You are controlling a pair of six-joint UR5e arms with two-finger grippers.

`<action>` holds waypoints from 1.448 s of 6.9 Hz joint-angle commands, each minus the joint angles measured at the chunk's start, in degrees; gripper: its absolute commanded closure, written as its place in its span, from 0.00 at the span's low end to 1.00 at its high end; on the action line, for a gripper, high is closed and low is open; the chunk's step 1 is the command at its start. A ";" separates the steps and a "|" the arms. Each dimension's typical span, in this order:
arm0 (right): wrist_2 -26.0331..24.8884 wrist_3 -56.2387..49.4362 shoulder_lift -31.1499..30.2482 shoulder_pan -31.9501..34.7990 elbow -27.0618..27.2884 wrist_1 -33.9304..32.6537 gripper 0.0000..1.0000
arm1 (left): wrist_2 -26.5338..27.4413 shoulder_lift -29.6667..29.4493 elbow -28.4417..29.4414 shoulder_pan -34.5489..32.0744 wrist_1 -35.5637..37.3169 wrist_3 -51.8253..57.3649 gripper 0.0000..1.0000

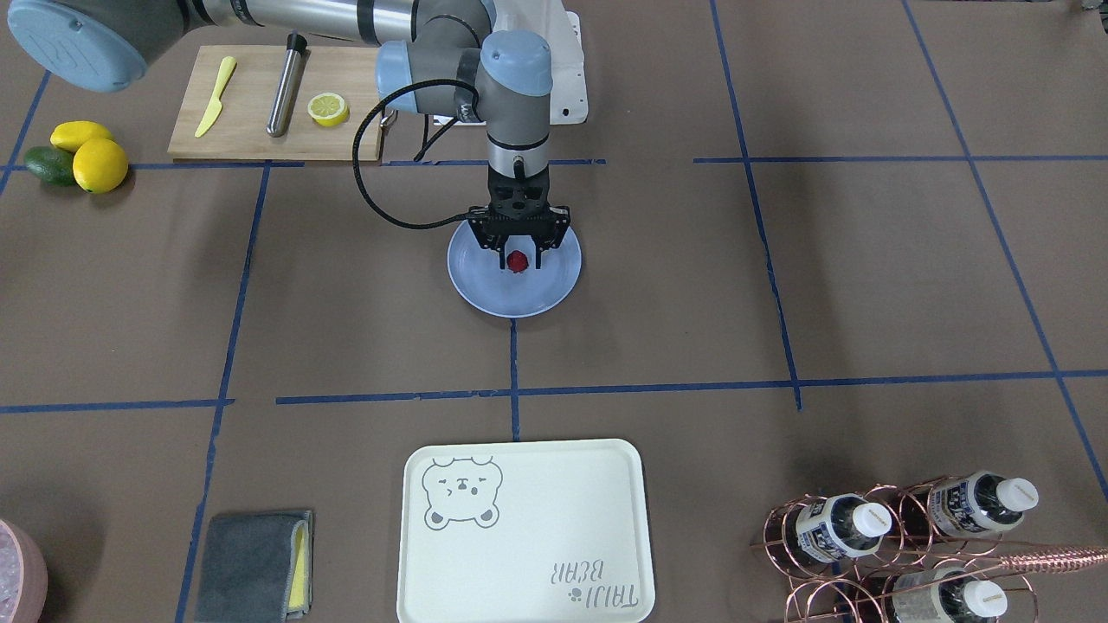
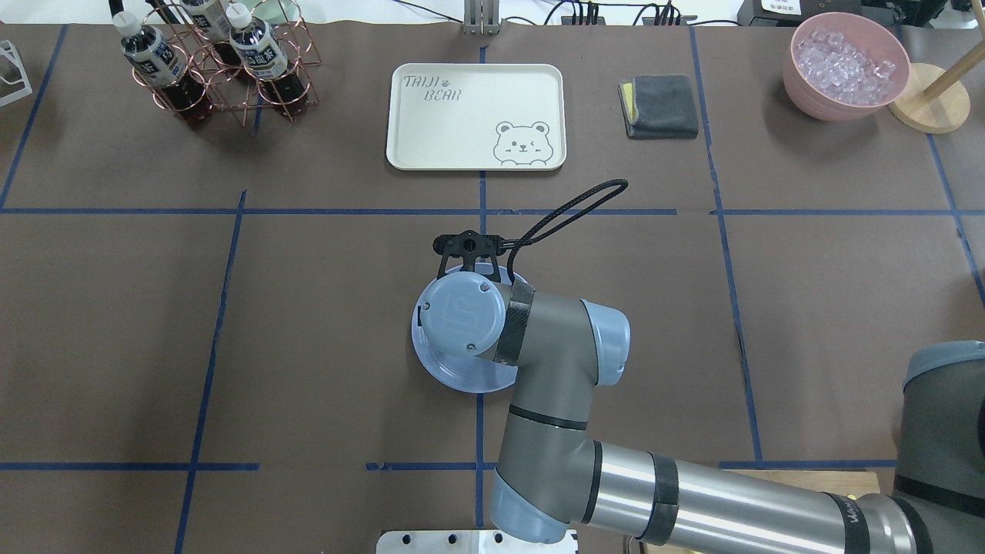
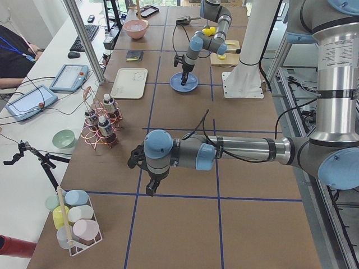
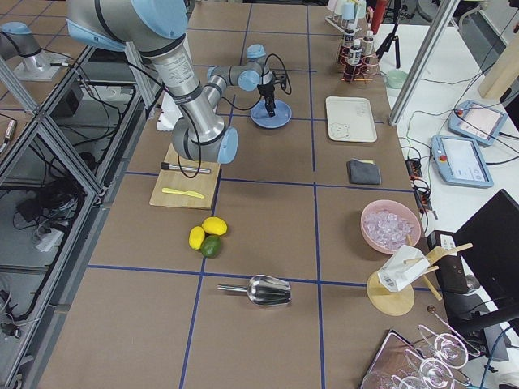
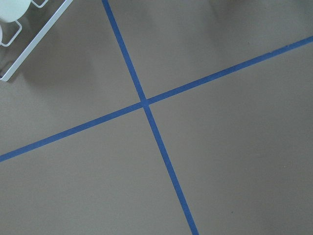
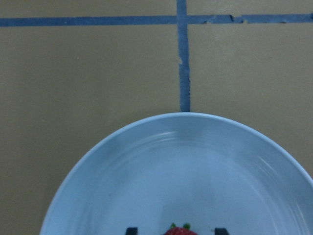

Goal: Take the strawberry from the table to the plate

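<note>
Showing strawberry (image 1: 518, 261) front-facing, hidden overhead.

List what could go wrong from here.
1. The right gripper has its jaws open, close on either side of the strawberry on the plate. A sideways retreat may knock it toward the rim.
2. The plate is shallow, so a rolling berry might go over.

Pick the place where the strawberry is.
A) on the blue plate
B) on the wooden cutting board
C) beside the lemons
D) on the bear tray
A: the strawberry lies on the light blue plate, between the parted fingertips of the right gripper.
</note>
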 commanded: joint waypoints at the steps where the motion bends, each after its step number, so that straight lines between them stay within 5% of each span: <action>1: 0.53 -0.76 -1.69 1.41 3.37 -0.50 0.00 | 0.00 0.00 0.09 0.00 0.00 0.00 0.00; 4: 13.30 -14.43 -8.87 15.85 12.68 -5.17 0.00 | 0.26 0.00 0.61 0.00 0.09 0.26 0.00; 6: 26.32 -35.81 -17.90 32.45 14.72 -4.73 0.00 | 0.18 0.79 2.19 0.00 0.53 0.35 0.00; 10: 38.21 -74.07 -35.67 57.17 14.11 -5.17 0.00 | 0.88 0.70 3.25 0.00 0.62 -4.81 0.00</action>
